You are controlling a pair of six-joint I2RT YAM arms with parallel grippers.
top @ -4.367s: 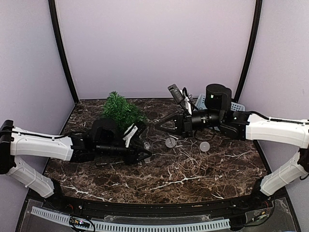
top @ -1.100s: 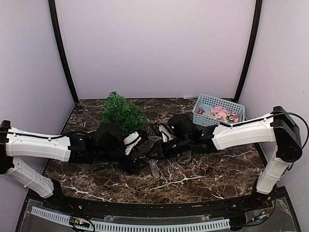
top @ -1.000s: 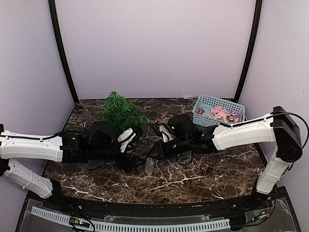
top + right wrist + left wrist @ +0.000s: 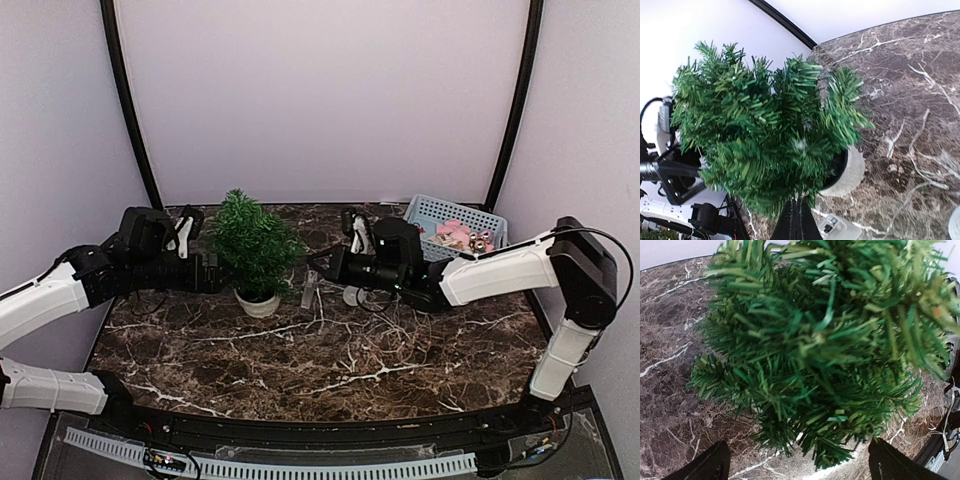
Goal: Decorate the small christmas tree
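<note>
The small christmas tree (image 4: 254, 240) stands upright in its round white pot (image 4: 258, 304) at the back left of the table. My left gripper (image 4: 212, 272) is just left of it, open, with the branches (image 4: 820, 355) filling its view and the two fingertips (image 4: 710, 465) wide apart at the bottom. My right gripper (image 4: 322, 268) points at the tree from the right. Its fingers (image 4: 799, 220) are shut beside the foliage (image 4: 760, 135), higher than the pot (image 4: 849, 172), and nothing shows between them. A small clear plastic box (image 4: 310, 288) with thin wire hangs from this gripper.
A blue basket (image 4: 425, 212) with pink and red ornaments stands at the back right. Two round grey discs (image 4: 352, 295) and loose thin wire (image 4: 400, 320) lie on the marble right of the tree. The clear box (image 4: 837, 227) is close to the right fingers.
My left arm has swung back from the table's middle to the tree's left side and its gripper has opened fully. My right gripper and the clear box moved back toward the tree.
</note>
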